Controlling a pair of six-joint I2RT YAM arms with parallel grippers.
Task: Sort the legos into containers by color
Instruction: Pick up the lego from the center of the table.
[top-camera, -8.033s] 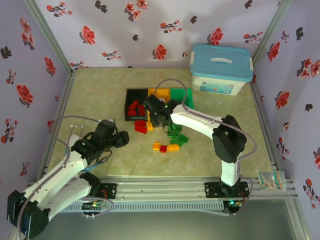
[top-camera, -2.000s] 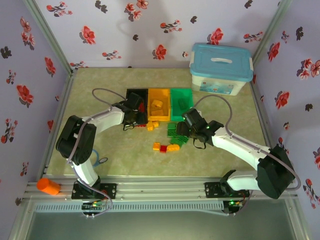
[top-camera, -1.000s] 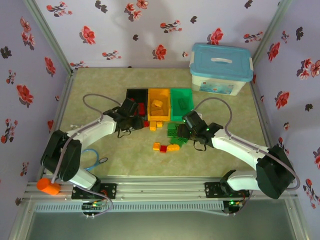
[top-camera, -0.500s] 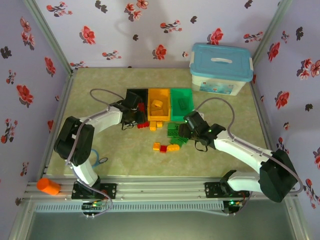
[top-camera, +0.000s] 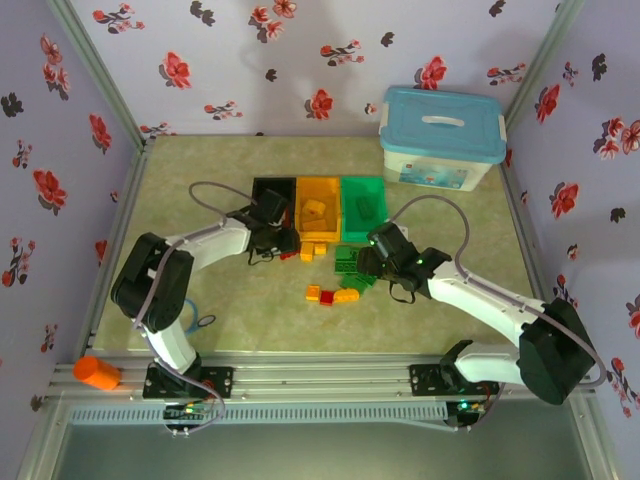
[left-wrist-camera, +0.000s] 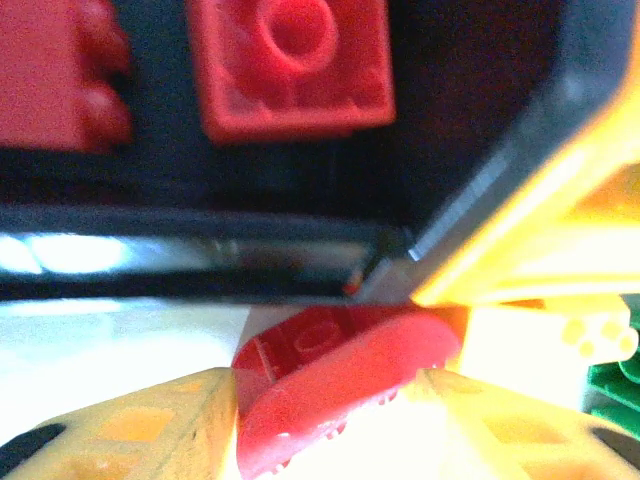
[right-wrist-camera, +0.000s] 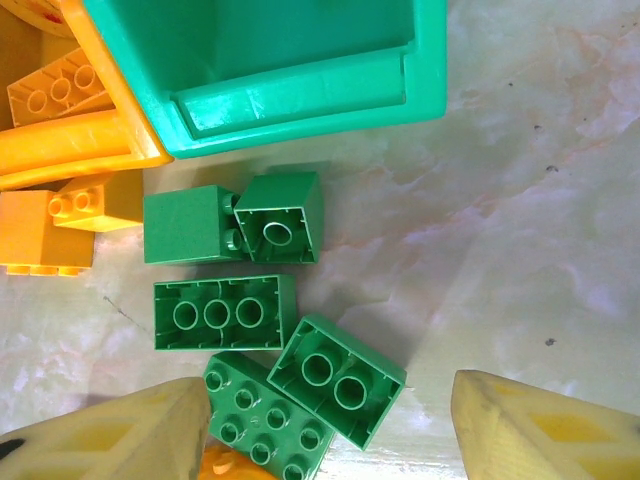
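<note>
From above, three bins stand in a row on the tabletop (top-camera: 200, 300): a black bin (top-camera: 262, 188), a yellow-orange bin (top-camera: 325, 190) and a green bin (top-camera: 352, 188). The left gripper (top-camera: 285, 240) is at the front of the black bin. The right gripper (top-camera: 368, 264) is over loose green legos (top-camera: 348, 262). Some orange legos (top-camera: 345, 295) lie nearer the arms.

In the left wrist camera, the left gripper (left-wrist-camera: 330, 385) is partly open around a red lego (left-wrist-camera: 345, 350). It is just outside the black bin (left-wrist-camera: 200, 225), by the corner of the yellow-orange bin (left-wrist-camera: 540, 250). More red legos (left-wrist-camera: 290, 60) lie inside the black bin.

In the right wrist camera, the right gripper (right-wrist-camera: 328, 385) is spread wide with nothing between its fingers. Five green legos (right-wrist-camera: 225, 312) lie on the tabletop (right-wrist-camera: 520, 230) under it, just in front of the green bin (right-wrist-camera: 300, 90).
</note>
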